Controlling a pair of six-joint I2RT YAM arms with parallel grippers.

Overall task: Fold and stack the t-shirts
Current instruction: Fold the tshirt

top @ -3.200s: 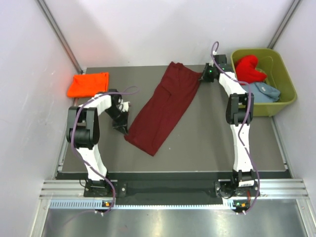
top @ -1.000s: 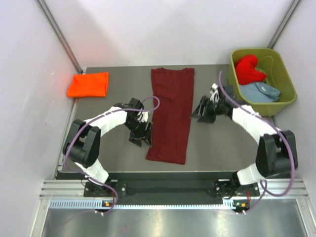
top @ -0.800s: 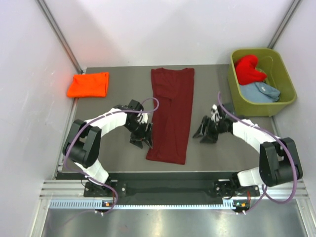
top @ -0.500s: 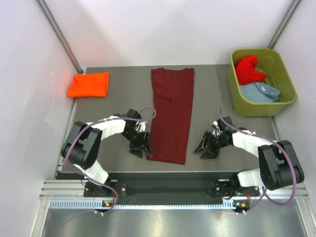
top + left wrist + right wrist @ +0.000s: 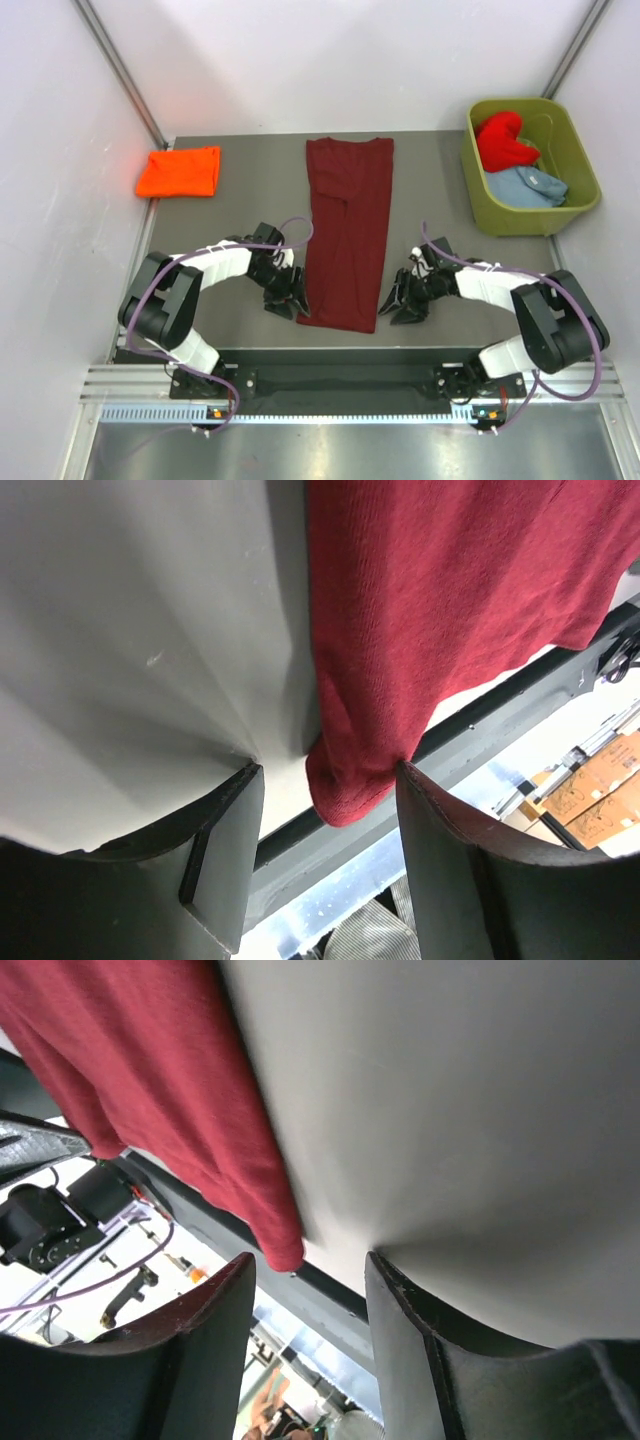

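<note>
Lying folded into one long narrow strip, the dark maroon t-shirt (image 5: 347, 235) is found at the middle of the tabletop (image 5: 440, 200). Its long axis runs from the far edge to the near edge, with the collar end pointed at the far edge and the hem end close to the near edge.

Four t-shirts are counted in all. The orange t-shirt (image 5: 180, 171) is laid folded at the far left corner. The red t-shirt (image 5: 503, 140) and the grey-blue t-shirt (image 5: 527, 187) are bunched together in the single olive-green tub (image 5: 572, 140) at the far right corner.

Two grippers are seen, one at each near corner of the maroon strip. The left gripper (image 5: 288, 298) is set at the near left corner with its jaws apart. In the left wrist view the cloth corner is seen between the fingers, touching one of them, but it is not pinched. The right gripper (image 5: 398, 303) is set at the near right corner, likewise unclenched, with the cloth corner just at the gap between its fingers.

Three seconds earlier the maroon shirt was spread on a diagonal; it has since been straightened. Within the last few seconds both grippers have been brought down to the strip's near corners, the right one from the collar end.
</note>
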